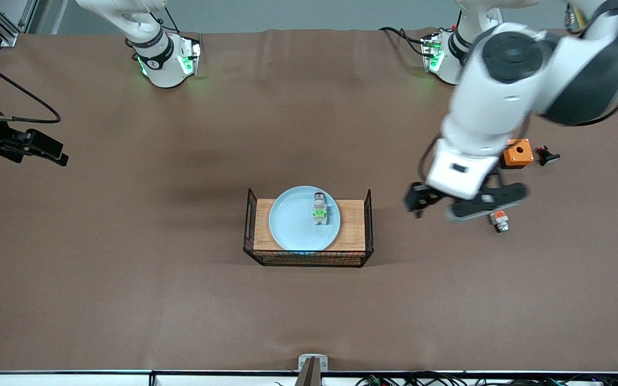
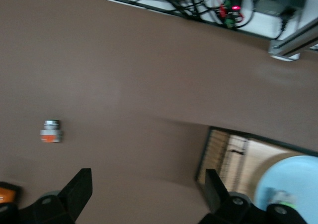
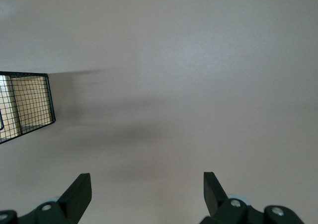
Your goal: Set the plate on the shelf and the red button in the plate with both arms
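Front view: pale plate (image 1: 293,225) carries red button (image 1: 319,209) (green tab); both end effectors gape empty.

The wire basket (image 1: 309,231) sits at the centre of the table (image 1: 126,268). The plate (image 1: 293,225) rests in the basket. The red button (image 1: 319,209) lies on the plate, toward its one o'clock edge. At three o'clock from the basket, toward the left arm's end, lie a second button module (image 1: 499,219) and, farther from the front camera, a box (image 1: 517,153).
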